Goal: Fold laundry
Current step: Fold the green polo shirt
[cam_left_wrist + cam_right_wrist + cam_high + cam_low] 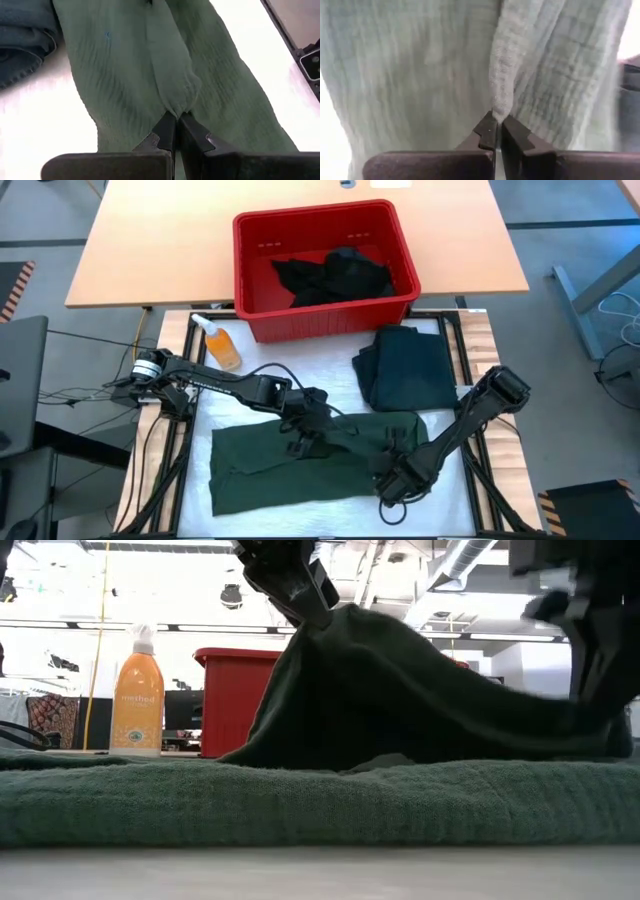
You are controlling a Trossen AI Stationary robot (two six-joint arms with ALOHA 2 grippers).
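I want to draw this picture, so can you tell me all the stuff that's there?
green shirt: one, dark green, spread on the white mat, a fold of it lifted by both hands
folded jeans: one, dark blue, on the mat right of centre
black clothes: a heap, black, inside the bin
bin: one, red, on the wooden table
bottle: one, orange, beside the bin
mat: one, white
left hand: shut on the green shirt
right hand: shut on the green shirt
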